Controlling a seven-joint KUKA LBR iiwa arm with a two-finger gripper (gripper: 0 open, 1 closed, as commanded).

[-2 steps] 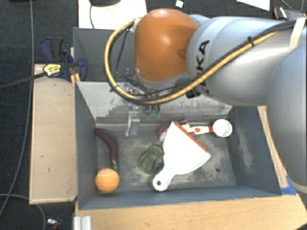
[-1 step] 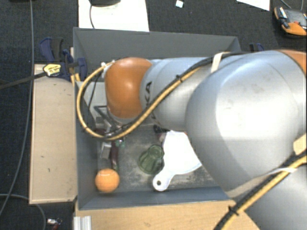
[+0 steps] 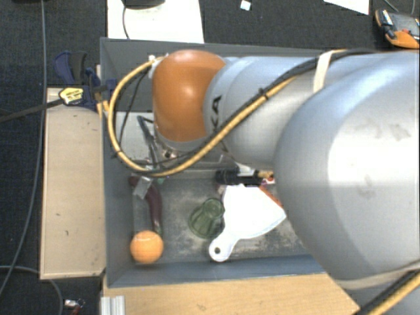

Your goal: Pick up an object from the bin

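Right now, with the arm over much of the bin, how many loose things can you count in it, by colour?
Orange: 1, the ball
Green: 1, the see-through cup
White: 1, the flat scoop
Dark: 2, the dark-handled tool and a black pen-like thing
Total: 5 in view; the arm may cover more.

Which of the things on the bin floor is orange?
The small ball in the lower left corner; the cup is green, the flat scoop white.
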